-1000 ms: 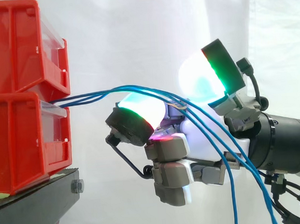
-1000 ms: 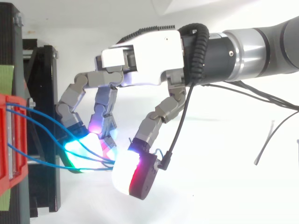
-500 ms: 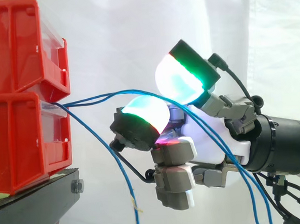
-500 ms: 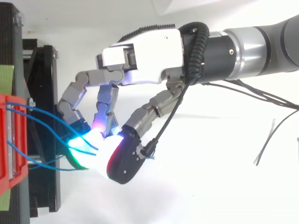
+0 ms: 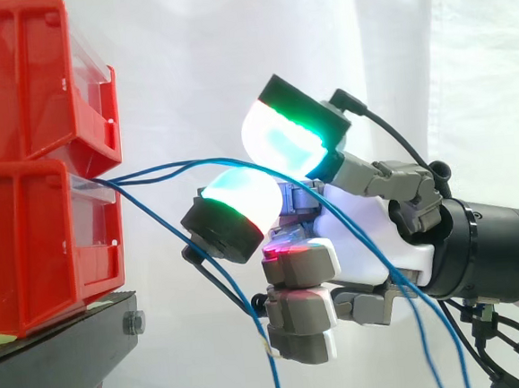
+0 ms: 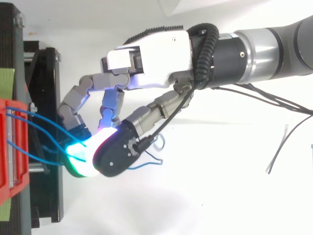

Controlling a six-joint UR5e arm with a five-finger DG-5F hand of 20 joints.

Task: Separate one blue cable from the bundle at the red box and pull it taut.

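The hand (image 5: 371, 239) is closed further, pinching blue cable (image 5: 176, 167) right of the red box (image 5: 30, 248); one strand alone should be kept.

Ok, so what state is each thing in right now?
Red bins: stacked on the black stand.
Hand: shut, pinching two blue cables.
Those two cables: slack, not taut.
Third blue cable: hanging loose from the lower bin.
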